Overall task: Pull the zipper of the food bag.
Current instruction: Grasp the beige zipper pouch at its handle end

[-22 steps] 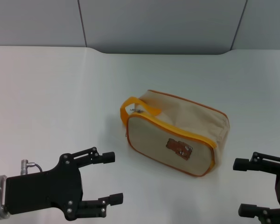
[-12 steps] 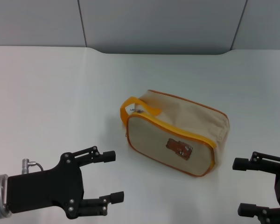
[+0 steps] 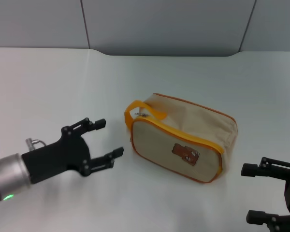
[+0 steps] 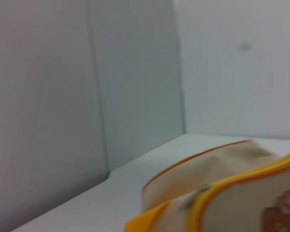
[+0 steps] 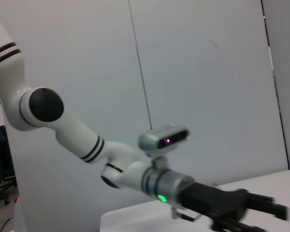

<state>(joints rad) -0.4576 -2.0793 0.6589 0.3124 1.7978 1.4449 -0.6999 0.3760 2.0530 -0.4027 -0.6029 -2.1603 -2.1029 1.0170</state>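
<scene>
Lying diagonally, food bag (image 3: 183, 143), handle end toward left gripper (image 3: 108, 137), fingers spread, right gripper (image 3: 251, 193) spread too

The right wrist view shows the robot's left arm (image 5: 77, 133), white with black bands at its joints, reaching out from a rounded shoulder before a plain grey wall panel (image 5: 203, 72). A silver wrist camera (image 5: 163, 137) with a small purple light sits above the forearm, and a green light glows just under it. The black left gripper (image 5: 261, 212) extends over a white table (image 5: 135, 220); its fingers are blurred.
</scene>
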